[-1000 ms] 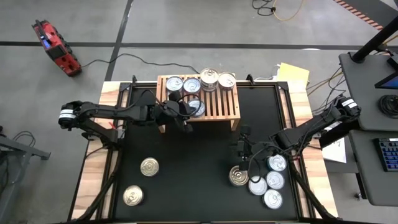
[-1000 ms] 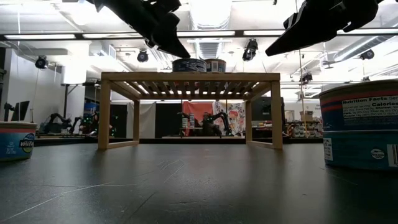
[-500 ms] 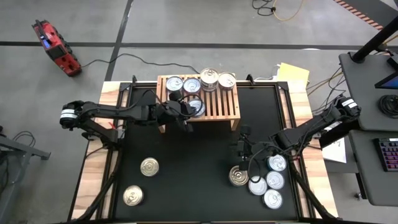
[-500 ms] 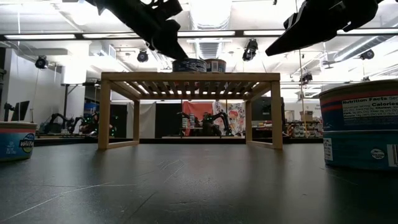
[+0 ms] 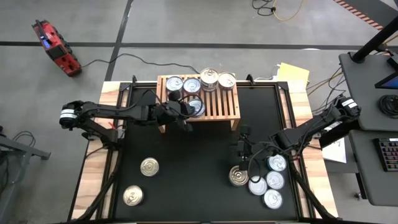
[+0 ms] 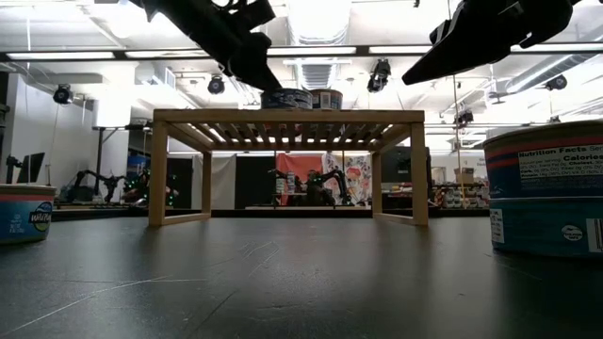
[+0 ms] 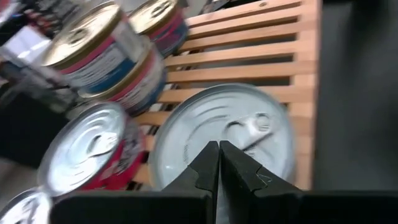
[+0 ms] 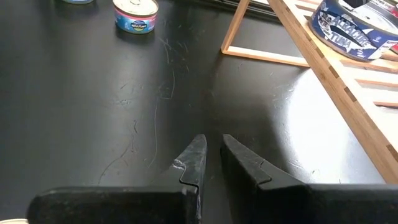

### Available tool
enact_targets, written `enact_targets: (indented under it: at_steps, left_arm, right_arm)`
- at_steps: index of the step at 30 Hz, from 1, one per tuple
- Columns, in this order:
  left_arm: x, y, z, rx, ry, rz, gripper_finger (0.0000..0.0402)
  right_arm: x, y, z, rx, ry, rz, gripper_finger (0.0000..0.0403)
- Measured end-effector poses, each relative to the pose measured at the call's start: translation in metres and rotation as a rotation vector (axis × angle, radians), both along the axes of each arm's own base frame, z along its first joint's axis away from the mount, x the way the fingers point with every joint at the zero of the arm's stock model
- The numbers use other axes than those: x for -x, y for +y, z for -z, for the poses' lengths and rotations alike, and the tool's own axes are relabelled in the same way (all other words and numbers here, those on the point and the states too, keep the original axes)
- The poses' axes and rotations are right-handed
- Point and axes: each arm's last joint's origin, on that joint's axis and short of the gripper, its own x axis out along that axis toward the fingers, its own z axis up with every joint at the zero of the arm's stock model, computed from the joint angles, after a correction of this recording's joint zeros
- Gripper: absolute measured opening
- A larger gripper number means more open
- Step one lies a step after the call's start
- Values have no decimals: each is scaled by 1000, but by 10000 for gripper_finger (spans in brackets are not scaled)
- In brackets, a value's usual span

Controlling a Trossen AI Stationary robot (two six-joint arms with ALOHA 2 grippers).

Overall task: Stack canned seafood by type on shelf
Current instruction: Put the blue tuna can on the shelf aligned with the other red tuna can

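The high view shows fourteen tins of canned seafood. Six sit on the shelf (image 5: 199, 98), a light-wood slatted rack at the upper centre of the frame: five in a row along its far edge, namely a silver tin (image 5: 175, 83), a second silver tin (image 5: 192, 85), a stack of two tins and a gold-lidded tin (image 5: 227, 80), plus a sixth, the flat silver tin (image 5: 196, 107), lying nearer the front edge. The other six tins on the black bench (image 5: 199, 162) at lower right form a cluster: a gold-lidded stack of two and four silver-lidded tins (image 5: 268, 182) just beside it. Two more gold-toned tins lie at lower left, one (image 5: 149, 167) above the other (image 5: 132, 196), which brings the count to fourteen tins in all.

The left hand (image 5: 184, 111) reaches in from the frame's left and hangs over the shelf's front left part, at the flat silver tin; in the left wrist view its fingers (image 7: 205, 165) are pressed together, tips touching, with the flat silver lid and its pull tab right behind them. The right hand (image 5: 244, 151) waits over bare bench, right of centre, just above the lower-right cluster; in the right wrist view its fingers (image 8: 194, 158) stand slightly apart, holding nothing.
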Motion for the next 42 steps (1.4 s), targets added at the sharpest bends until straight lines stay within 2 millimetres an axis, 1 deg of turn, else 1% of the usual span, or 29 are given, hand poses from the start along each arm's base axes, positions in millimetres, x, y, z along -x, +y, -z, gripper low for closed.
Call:
enact_targets:
  at_steps: [5,15,23,25,26,31,32,33,35,39,42]
  left_arm:
    - [2,3,0,-51,16,-90,0]
    - [4,4,-1,-86,31,-143,0]
    - [-2,4,-30,-112,-35,-128,0]
    - [-4,1,-36,-72,-45,-52,0]
    - [-5,-1,-37,-34,-42,25,0]
    - [-9,-19,-33,232,-28,595,0]
    - [-9,-22,-31,263,-22,657,0]
    - [-9,-24,-28,281,-7,675,0]
    - [-9,-25,-21,282,20,605,0]
    - [-11,-18,-13,169,53,341,0]
    - [-11,-15,-11,133,66,273,0]
  right_arm:
    - [0,0,0,-2,-1,1,38]
    - [0,0,0,-3,-1,2,38]
    - [0,0,0,-4,2,3,38]
    - [0,0,0,-4,3,3,38]
    - [0,0,1,-4,3,4,38]
    - [2,-1,5,2,17,3,38]
    - [2,-1,6,3,19,4,38]
    - [3,-1,7,3,21,3,38]
    - [3,-1,8,6,26,4,38]
    - [3,-1,9,6,26,4,38]
    - [3,-1,9,3,25,6,38]
